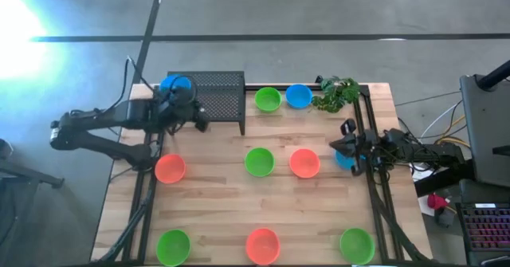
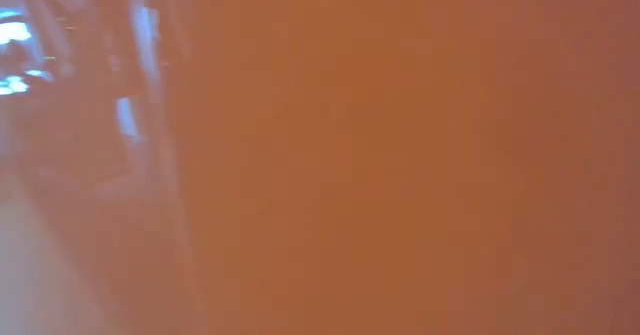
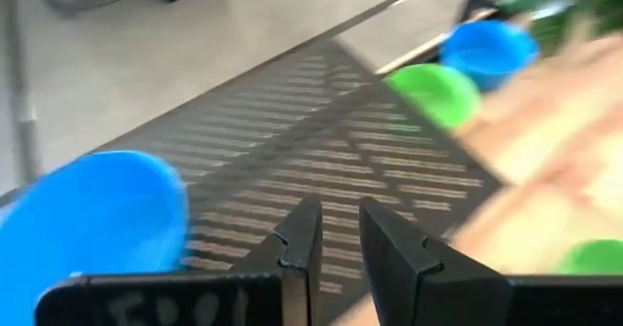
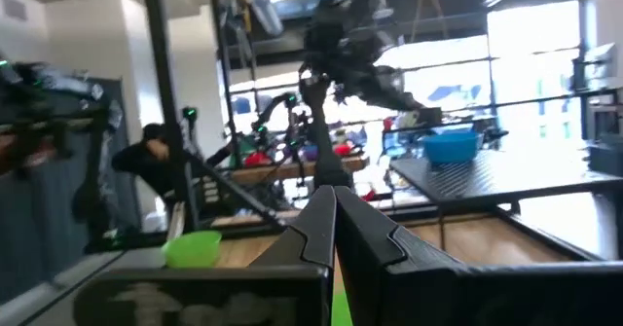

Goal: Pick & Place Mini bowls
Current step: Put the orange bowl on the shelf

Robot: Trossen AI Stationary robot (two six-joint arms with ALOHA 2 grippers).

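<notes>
Up close, the left gripper has its fingers drawn narrow with only a slim gap, empty, poised over the black mesh stand. Just beside it a blue bowl sits on the stand. Farther off lie a green bowl and another blue one. The right gripper waits closed at the table's right edge.

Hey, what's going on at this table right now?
A two-armed robot is sorting mini bowls. The left gripper is over the black mesh stand, where a blue bowl sits on top; its fingers are slightly apart and hold nothing. The right gripper waits shut at the table's right edge by another blue bowl. Other bowls dot the table.
</notes>
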